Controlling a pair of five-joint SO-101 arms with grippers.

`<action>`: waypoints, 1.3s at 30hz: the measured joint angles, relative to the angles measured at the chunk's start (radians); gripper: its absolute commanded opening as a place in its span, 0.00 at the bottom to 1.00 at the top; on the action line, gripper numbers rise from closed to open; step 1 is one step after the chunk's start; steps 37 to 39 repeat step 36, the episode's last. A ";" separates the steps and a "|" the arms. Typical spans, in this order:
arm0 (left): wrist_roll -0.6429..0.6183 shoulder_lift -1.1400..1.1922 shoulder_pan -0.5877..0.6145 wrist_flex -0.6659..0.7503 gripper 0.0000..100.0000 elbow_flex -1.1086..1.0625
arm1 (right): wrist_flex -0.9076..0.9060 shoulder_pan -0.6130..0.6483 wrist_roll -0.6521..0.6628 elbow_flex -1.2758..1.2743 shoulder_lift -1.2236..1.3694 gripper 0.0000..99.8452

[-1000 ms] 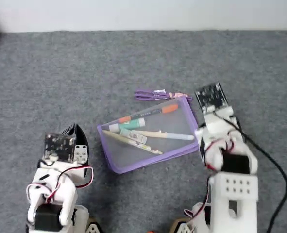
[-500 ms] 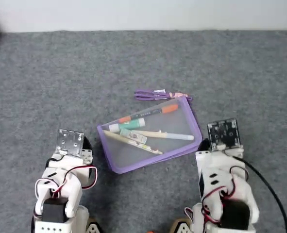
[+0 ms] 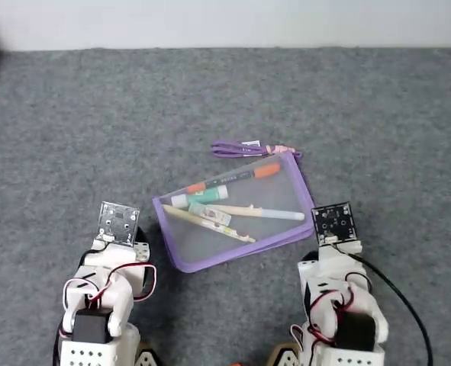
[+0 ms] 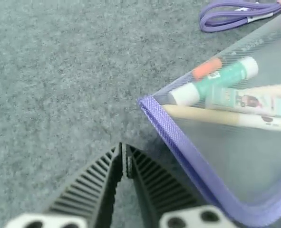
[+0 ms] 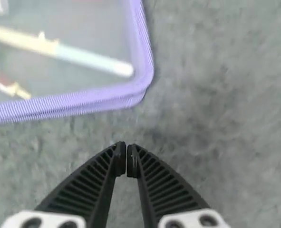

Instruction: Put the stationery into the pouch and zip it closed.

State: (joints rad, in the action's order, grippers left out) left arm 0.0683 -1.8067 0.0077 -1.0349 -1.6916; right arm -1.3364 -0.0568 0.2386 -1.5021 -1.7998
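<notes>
The right arm had been drawn back toward its base since the earlier frames, from beside the far right corner of the pouch [image 3: 236,217]; the pouch itself had not been displaced.

Surface and room: the work surface was covered with grey carpet [image 3: 72,137]. A pale wall [image 3: 225,23] was seen along its far edge.

Task item: the transparent, purple-edged pouch lay flat on the carpet between the two arms, turned at a slant. The stationery [image 3: 225,202] was contained inside it, including a green-and-white glue stick [image 4: 216,83] and a cream pen [image 4: 226,116]. A purple wrist strap [image 3: 236,149] was laid on the carpet at the far edge of the pouch.

Left gripper [image 4: 122,149]: the fingers were brought together with nothing held. The left edge of the pouch lay just beside the tips, not touched.

Right gripper [image 5: 126,149]: the fingers were likewise pressed together and empty. The near right corner of the pouch lay near the tips, separated from them by bare carpet.
</notes>
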 measured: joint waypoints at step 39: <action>0.000 0.000 0.000 -0.219 0.01 0.000 | 0.014 0.000 -0.269 -0.164 0.005 0.01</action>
